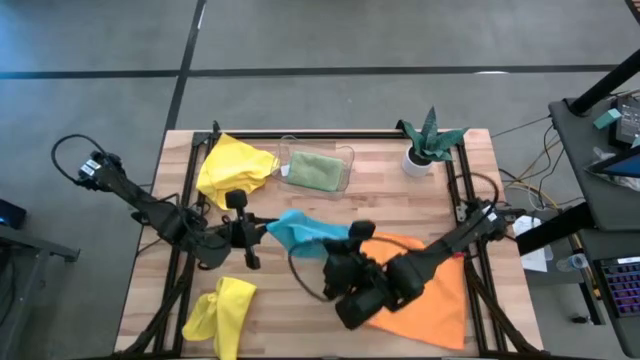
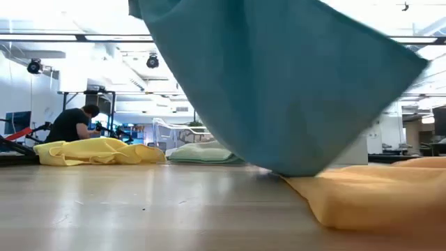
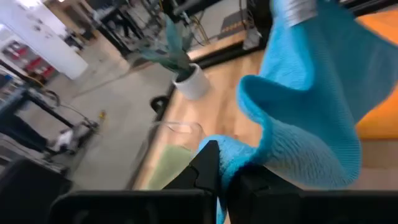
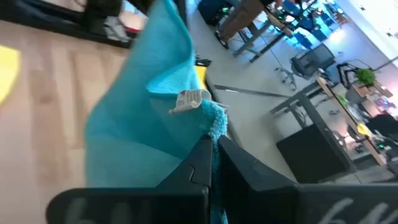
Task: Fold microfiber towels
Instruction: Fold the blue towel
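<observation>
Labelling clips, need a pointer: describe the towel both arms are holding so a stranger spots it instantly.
Start at the wooden table and look to its middle, between the two dark arms. There the turquoise blue towel hangs lifted, pinched shut by the left gripper and the right gripper. It is the only blue cloth and the only one off the table.

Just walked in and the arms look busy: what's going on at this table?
Both arms hold the turquoise towel up off the table between them. The left gripper is shut on one edge, the right gripper on another, so the cloth hangs in front of the low camera. The orange towel lies spread under the right arm. Two yellow towels lie crumpled, and the green towel sits in the clear plastic tray.
</observation>
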Motion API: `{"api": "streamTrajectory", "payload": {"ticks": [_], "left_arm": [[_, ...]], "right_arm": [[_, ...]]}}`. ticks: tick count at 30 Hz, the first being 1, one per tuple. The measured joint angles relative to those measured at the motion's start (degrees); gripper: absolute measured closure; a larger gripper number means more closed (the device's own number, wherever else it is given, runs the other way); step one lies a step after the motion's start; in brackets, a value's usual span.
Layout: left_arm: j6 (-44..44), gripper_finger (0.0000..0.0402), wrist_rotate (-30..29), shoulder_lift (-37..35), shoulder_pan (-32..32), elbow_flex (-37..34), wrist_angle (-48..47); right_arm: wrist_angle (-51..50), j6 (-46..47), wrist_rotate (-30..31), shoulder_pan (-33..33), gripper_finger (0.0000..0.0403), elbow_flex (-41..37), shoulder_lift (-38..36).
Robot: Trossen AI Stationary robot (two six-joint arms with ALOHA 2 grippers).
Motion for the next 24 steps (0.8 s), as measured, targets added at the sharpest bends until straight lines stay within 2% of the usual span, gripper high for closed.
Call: {"api": "streamTrajectory", "payload": {"ticks": [7, 15, 20, 24], "left_arm": [[7.0, 0.0402, -2.6, 0.0, 2.4, 3.6, -0.1], [15.6, 0.0402, -2.6, -0.1, 10.8, 5.0, -0.2], [17.9, 0.0402, 0.9, -0.1, 15.2, 5.3, -0.2], [18.5, 0.0402, 1.9, -0.1, 15.9, 5.4, -0.2]], "right_arm": [[-1.8, -2.2, -0.2, -3.0, 0.0394, -0.2, -3.2], [-4.4, -3.7, -0.2, -5.7, 0.0394, -1.1, -8.0], [-4.4, -4.8, -0.4, -7.5, 0.0394, -2.6, -10.7], [-4.3, -4.7, -3.6, -8.8, 0.0394, -5.5, -11.6]]}}
